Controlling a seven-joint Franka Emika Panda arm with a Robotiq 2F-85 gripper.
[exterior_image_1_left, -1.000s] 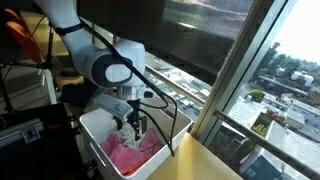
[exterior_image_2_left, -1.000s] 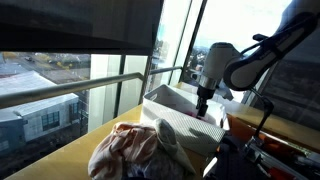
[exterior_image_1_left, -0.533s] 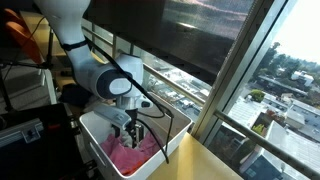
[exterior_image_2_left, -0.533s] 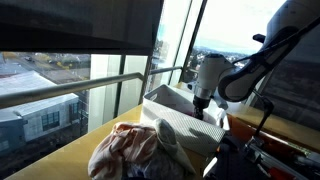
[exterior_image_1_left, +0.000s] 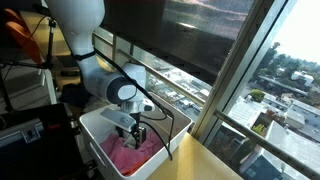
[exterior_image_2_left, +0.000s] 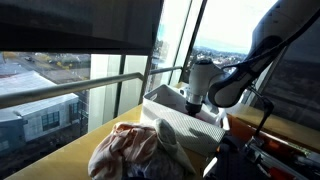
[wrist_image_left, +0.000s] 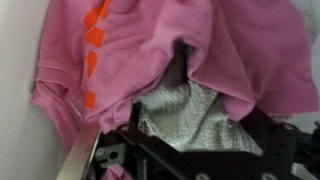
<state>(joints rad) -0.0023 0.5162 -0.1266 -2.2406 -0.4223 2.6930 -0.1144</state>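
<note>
My gripper (exterior_image_1_left: 135, 133) is down inside a white bin (exterior_image_1_left: 92, 118), just above a pink cloth (exterior_image_1_left: 126, 156) that lies in it. In the wrist view the pink cloth (wrist_image_left: 150, 40) has orange marks and fills the top of the picture. A grey-white towel (wrist_image_left: 185, 112) lies under its edge. My gripper's (wrist_image_left: 195, 135) black fingers stand wide apart on either side of the towel, open. In an exterior view the bin's wall (exterior_image_2_left: 172, 103) hides the fingertips, and only the arm's wrist (exterior_image_2_left: 199, 82) shows.
A heap of crumpled pinkish and pale cloth (exterior_image_2_left: 135, 150) lies on the yellow tabletop (exterior_image_2_left: 88, 152) beside the bin. A window with a metal rail (exterior_image_1_left: 230, 120) runs close along the table. Cables and dark equipment (exterior_image_1_left: 25, 125) sit beside the bin.
The arm has lowered the gripper deeper into the bin, closer to the pink cloth. The cloths have not moved.
</note>
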